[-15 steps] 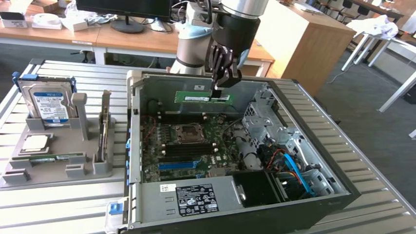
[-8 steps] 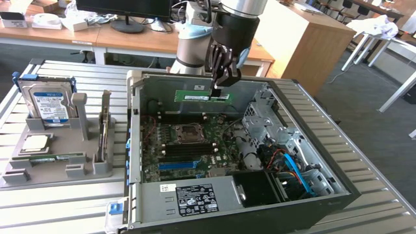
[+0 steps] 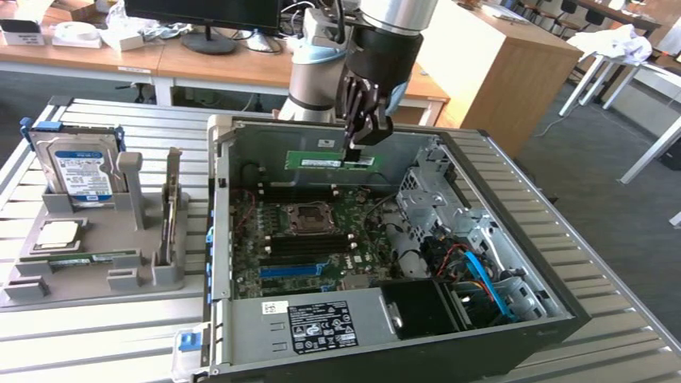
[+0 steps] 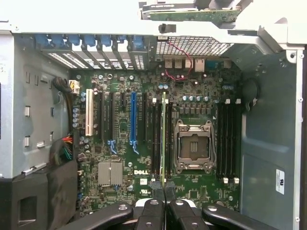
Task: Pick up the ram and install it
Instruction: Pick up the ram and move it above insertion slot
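Over the open case (image 3: 220, 199), pincer (image 3: 362, 144) holds ram (image 3: 314, 159) horizontal.

Gripper (image 4: 164, 188) clamped on ram (image 4: 163, 139), seen edge-on as a thin green strip. Taking rear ports (image 4: 184, 63) as 12 from CPU socket (image 4: 194, 146): ram at 9, mem slots (image 4: 228, 139) at 3, blue slot (image 4: 133, 117) further out at 9.

Arm (image 3: 396, 12): silver tube links, grey joints with light-blue caps (image 3: 319, 57). Black cylindrical wrist section (image 3: 383, 60) directly above the gripper (image 3: 368, 134). Gripper is all black: two linkage-style fingers (image 4: 152, 211), bare-metal pivot pins (image 4: 122, 207) at each joint, dark flat pads (image 4: 157, 186) at the tips. White part behind the finger bases.
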Robot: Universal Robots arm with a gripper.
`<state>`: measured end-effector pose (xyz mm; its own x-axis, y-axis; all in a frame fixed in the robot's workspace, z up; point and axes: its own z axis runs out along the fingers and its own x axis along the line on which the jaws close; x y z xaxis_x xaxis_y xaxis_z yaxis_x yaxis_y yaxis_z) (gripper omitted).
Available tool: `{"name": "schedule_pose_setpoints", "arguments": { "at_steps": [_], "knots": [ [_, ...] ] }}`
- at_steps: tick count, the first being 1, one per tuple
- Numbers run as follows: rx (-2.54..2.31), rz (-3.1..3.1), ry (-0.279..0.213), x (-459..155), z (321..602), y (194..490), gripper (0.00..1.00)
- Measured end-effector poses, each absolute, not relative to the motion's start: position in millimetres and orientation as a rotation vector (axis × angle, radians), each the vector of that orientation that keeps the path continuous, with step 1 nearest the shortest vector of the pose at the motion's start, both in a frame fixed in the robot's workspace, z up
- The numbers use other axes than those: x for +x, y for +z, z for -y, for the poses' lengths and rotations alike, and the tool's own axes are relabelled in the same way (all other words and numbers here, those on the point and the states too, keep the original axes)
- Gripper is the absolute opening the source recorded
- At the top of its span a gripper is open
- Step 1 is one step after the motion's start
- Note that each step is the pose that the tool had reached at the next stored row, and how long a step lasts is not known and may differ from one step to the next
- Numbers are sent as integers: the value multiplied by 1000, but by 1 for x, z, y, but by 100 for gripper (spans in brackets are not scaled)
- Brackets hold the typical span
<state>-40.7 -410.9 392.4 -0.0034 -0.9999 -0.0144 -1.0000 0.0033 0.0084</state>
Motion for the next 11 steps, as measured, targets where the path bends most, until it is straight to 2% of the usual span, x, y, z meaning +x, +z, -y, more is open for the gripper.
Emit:
{"name": "schedule_pose_setpoints", "arguments": {
  "at_steps": [11],
  "knots": [
    [-2215,-2222,25,-41,411,383,12]
  ]
}}
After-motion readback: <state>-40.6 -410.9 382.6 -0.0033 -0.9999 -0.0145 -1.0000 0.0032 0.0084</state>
